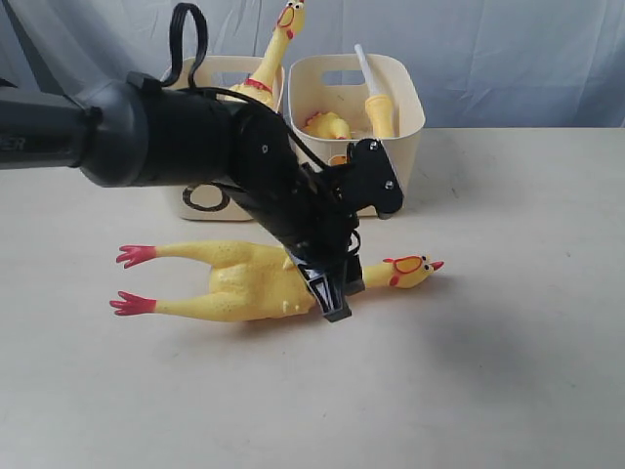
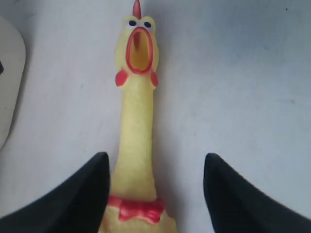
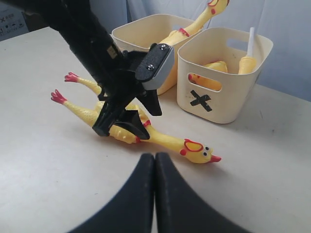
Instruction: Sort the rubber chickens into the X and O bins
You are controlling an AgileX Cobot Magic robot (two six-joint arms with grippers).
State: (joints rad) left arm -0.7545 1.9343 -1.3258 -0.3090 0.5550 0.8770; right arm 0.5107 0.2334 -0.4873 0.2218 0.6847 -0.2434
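One yellow rubber chicken (image 1: 244, 283) lies flat on the table (image 1: 488, 371) in front of the bins, red feet left, head right; second chicken (image 1: 276, 54) pokes head-up out of the O bin (image 1: 178, 200); third chicken (image 1: 378, 112) lies in the X bin (image 1: 408, 122) beside a separate yellow item, white tube up.

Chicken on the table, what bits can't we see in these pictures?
- Exterior view: the arm covers the table chicken at its neck, and most of the O mark.
- Left wrist view: the picture edge cuts off its body and legs.
- Right wrist view: the X bin wall hides most of the chicken inside.
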